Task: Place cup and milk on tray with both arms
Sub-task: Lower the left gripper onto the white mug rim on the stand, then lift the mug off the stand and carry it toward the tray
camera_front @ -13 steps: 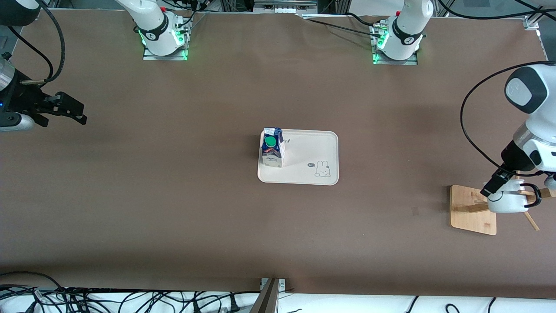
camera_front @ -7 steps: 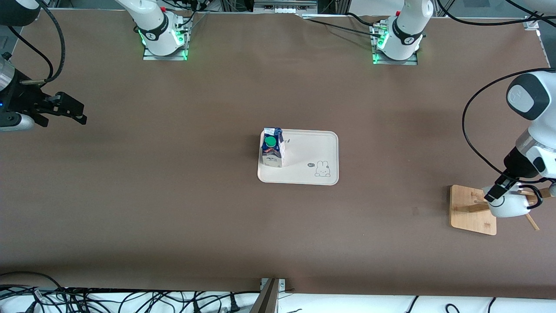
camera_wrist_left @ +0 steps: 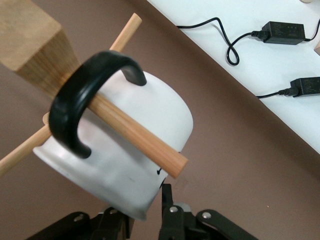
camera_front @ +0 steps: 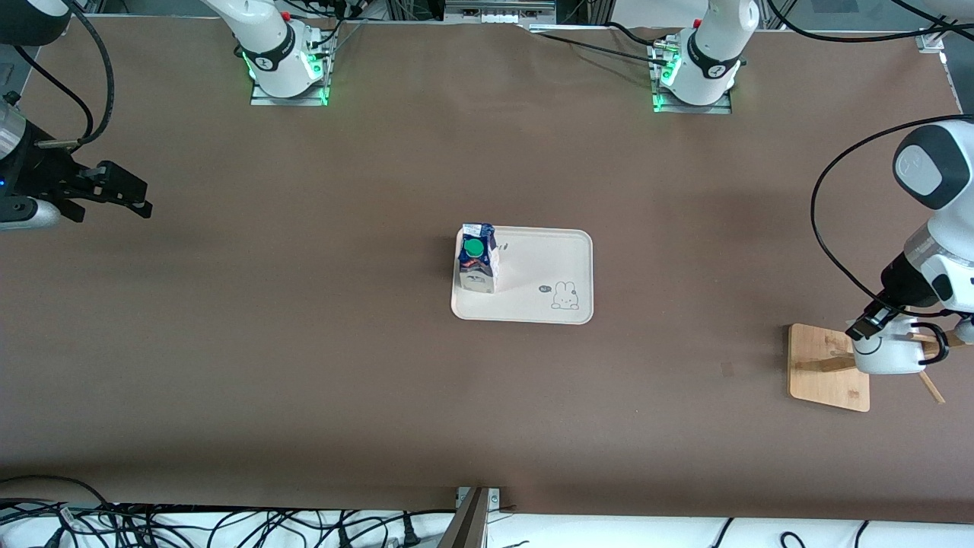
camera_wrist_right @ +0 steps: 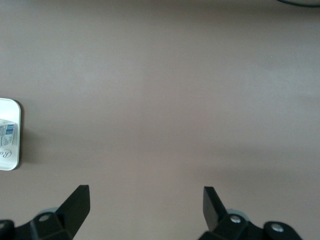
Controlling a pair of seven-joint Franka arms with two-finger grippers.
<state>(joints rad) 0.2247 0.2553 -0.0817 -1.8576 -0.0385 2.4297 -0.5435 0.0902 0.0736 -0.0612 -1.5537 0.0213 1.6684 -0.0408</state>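
Front view: one tray (camera_front: 533, 259) lies mid-worktop (camera_front: 304, 342) with one milk (camera_front: 477, 262) upright on its end toward the right arm. One cup (camera_front: 886, 354) hangs on the wooden rack (camera_front: 825, 369), well apart from the tray toward the left arm's end; the left pincer (camera_front: 867, 323) meets its rim. The right pincer (camera_front: 114, 194) waits.

Left wrist view: one peg (camera_wrist_left: 137, 135) threads the cup's handle; the fingers (camera_wrist_left: 167, 212) straddle its wall, grip uncertain.

Right wrist view: the pincer (camera_wrist_right: 145, 202) gapes wide, empty, over bare worktop far from the tray.
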